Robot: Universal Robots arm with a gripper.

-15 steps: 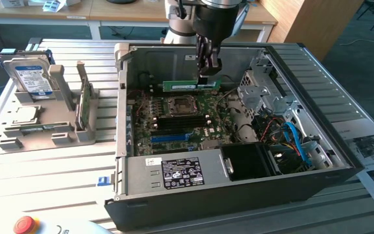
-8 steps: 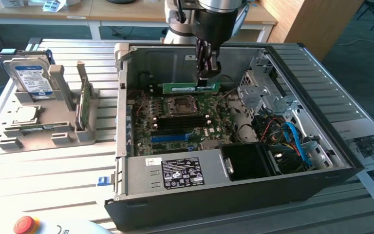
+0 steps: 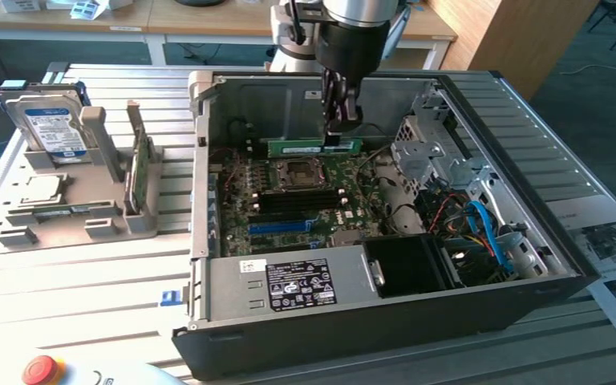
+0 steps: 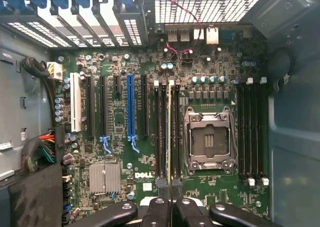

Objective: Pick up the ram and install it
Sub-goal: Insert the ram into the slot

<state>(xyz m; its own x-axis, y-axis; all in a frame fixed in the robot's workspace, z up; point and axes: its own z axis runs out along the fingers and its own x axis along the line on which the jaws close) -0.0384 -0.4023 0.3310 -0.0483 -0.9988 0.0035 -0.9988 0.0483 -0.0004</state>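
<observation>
Gripper (image 3: pixel 336 136) nearly closed, pinching ram (image 3: pixel 299 147) by top edge, off-centre. Ram directly under fingers, standing on edge. Long axis runs parallel to memory slots (image 4: pixel 161 132) just beside processor socket (image 4: pixel 210 137).

Wrist view: gripper (image 4: pixel 170 209) over ram (image 4: pixel 169 122), seen edge-on as thin line along gap between two black slots beside socket.

Exterior view: ram just behind socket (image 3: pixel 295 173), low over motherboard (image 3: pixel 286 212).

Cannot tell whether bottom edge touches slot, or which slot it lines up with. Slot end clips hard to make out. Label and chips hidden in wrist view.
</observation>
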